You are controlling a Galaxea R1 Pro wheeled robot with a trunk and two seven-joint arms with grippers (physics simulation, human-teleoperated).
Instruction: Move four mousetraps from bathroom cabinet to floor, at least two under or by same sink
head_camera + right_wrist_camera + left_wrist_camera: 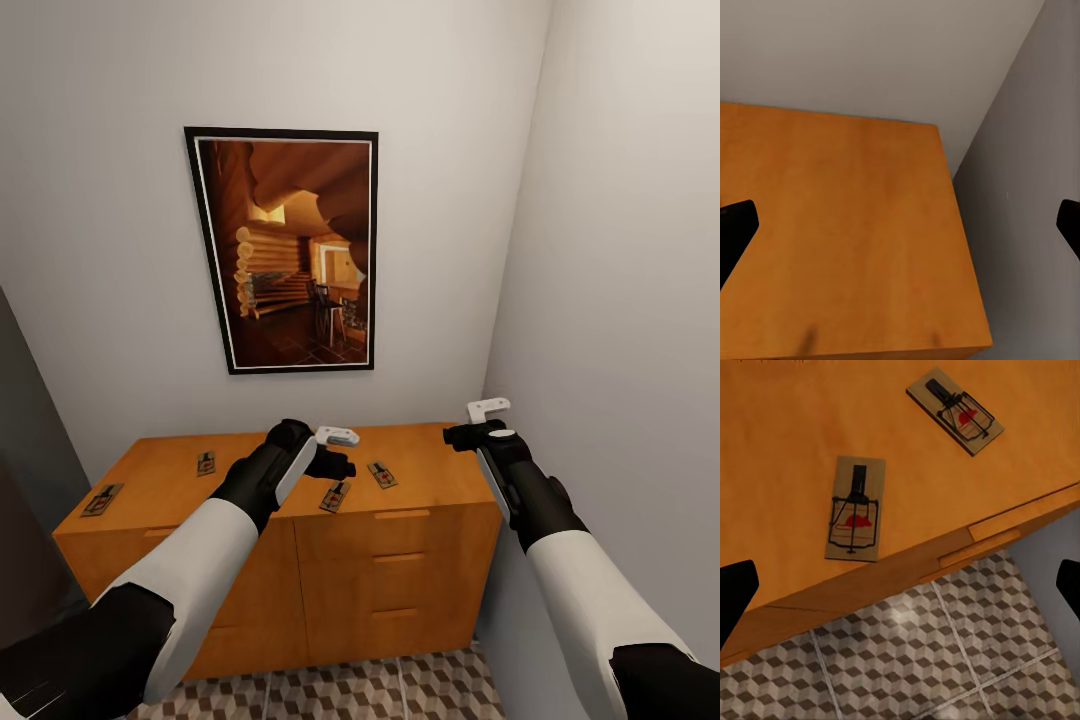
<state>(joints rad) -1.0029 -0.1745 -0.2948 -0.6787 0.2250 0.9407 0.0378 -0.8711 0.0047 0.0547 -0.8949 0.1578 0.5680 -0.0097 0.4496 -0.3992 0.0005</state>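
Both open grippers, left gripper (pixel 335 462) and right gripper (pixel 462 436), hover over a cabinet top with four flat, variously angled mousetraps (pixel 335 496).

four flat tan-and-black rectangular mousetraps on the top (pixel 102 499) (pixel 205 463) (pixel 335 496) (pixel 381 474) | one low orange-brown wooden cabinet (pixel 400 560) | three drawer fronts stacked on its right half | one black-framed picture of a log interior (pixel 285 250) on the wall | two black robot grippers, left (pixel 335 450) and right (pixel 470 425)
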